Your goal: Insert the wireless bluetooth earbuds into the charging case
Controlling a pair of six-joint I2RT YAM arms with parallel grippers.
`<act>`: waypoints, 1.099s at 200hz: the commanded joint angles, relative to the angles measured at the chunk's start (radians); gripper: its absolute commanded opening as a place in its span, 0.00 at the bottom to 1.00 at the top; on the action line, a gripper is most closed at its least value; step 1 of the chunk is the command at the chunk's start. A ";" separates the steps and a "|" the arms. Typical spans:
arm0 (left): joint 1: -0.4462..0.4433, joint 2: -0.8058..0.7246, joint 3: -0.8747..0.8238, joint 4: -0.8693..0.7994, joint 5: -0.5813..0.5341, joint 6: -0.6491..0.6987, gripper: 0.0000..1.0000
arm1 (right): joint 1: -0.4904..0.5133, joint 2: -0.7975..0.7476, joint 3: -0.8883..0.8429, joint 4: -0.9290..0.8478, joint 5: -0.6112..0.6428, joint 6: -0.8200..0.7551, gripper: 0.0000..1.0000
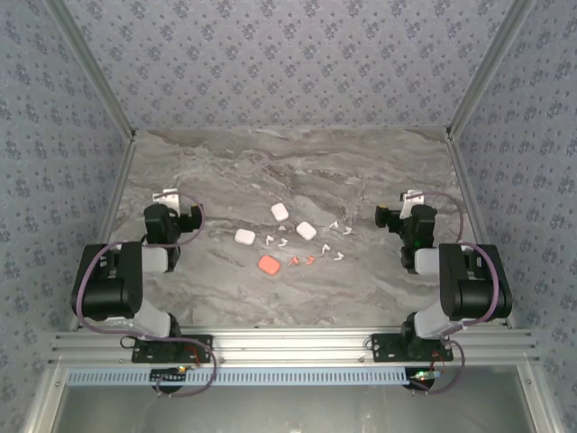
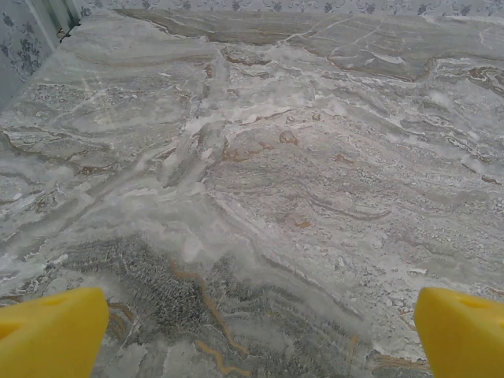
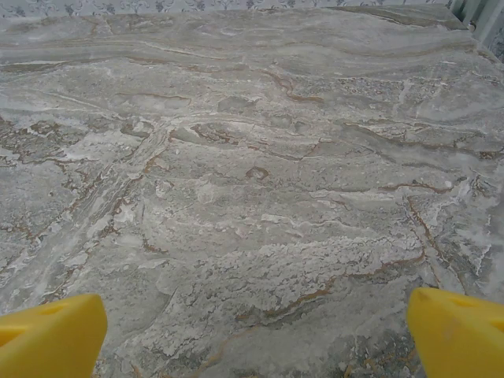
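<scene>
In the top view, several tiny white earbuds (image 1: 282,242) lie scattered on the marble table (image 1: 297,162) at its middle, with two salmon-red earbuds (image 1: 303,261) just in front of them. Three white charging cases (image 1: 279,211) (image 1: 306,231) (image 1: 244,236) and one salmon-red case (image 1: 269,265) sit among them. My left gripper (image 1: 167,196) rests well to the left of the group and my right gripper (image 1: 413,197) well to the right. Both are open, with bare marble between the yellow fingertips (image 2: 51,331) (image 3: 51,335) of the left gripper (image 2: 260,335) and the right gripper (image 3: 256,335).
Patterned walls with metal corner posts (image 1: 95,81) enclose the table on the left, right and back. An aluminium rail (image 1: 288,347) carrying both arm bases runs along the near edge. Bare marble stretches beyond the cases toward the back wall.
</scene>
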 commanded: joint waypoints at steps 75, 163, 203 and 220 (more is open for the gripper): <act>-0.005 0.000 0.015 0.001 -0.007 -0.008 0.99 | -0.005 0.005 0.021 -0.008 -0.008 -0.015 1.00; -0.004 -0.001 0.013 0.001 -0.007 -0.008 0.99 | -0.010 0.006 0.022 -0.009 -0.017 -0.011 1.00; -0.006 -0.137 0.022 -0.123 -0.078 -0.030 0.99 | -0.033 -0.075 0.064 -0.152 -0.030 0.014 1.00; -0.015 -0.264 0.060 -0.301 -0.107 -0.069 0.99 | -0.045 -0.177 0.145 -0.388 -0.030 0.043 1.00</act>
